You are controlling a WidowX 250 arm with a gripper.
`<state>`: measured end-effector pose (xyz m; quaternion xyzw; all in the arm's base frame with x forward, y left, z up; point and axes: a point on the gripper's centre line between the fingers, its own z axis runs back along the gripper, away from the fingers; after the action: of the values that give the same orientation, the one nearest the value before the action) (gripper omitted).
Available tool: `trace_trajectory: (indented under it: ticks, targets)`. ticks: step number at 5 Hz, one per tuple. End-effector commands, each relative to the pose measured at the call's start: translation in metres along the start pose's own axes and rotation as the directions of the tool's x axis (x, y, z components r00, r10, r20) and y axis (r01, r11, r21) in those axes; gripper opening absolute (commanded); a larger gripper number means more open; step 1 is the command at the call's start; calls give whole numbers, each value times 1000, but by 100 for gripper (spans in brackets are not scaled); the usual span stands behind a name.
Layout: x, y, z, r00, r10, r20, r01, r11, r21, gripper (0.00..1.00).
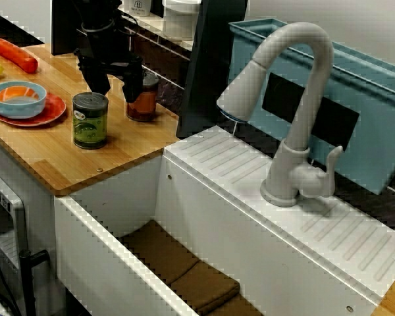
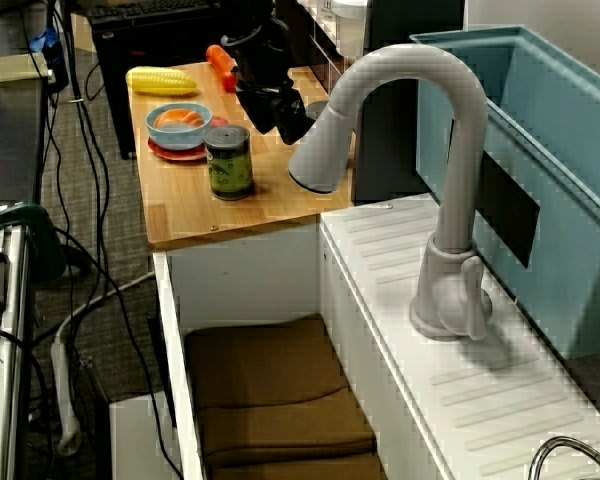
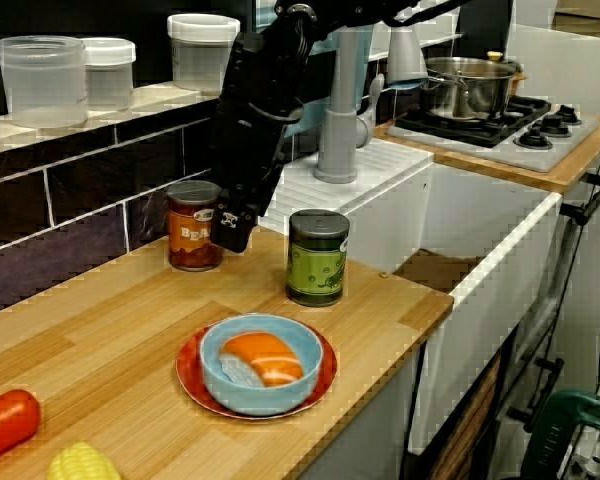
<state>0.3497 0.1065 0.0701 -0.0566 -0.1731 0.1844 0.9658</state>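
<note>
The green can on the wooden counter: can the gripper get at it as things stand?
Probably yes. The gripper hangs open close to the green can, with nothing between them and the can's top free; only the red can stands right beside the gripper.

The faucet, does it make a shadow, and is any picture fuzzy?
View from above the counter: the faucet drops a soft shadow on the white drainboard beside its base, and the black gripper shows little detail. View along the sink: same soft shadow, nothing blurred. View across the counter: the steel pot glints, all sharp.
</note>
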Motion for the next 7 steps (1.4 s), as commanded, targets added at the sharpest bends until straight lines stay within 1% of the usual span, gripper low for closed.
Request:
trace_trajectory:
  ticks: [1,2,3,4,5,6,7]
  targets:
    - [8,29,3,999,49,16,-48,996,-79,100]
    - [5,39,-8,995,90,43,-86,993,-86,100]
    - [0,45,-18,993,108,42,-104,991,-87,100]
    - [-5,39,-19,991,110,70,-104,991,-88,100]
    - [-8,30,-16,986,119,121,-111,991,-71,100]
    - [-9,20,-16,987,106,122,-100,993,-57,100]
    - [-8,2,-7,991,70,117,-65,996,-54,100]
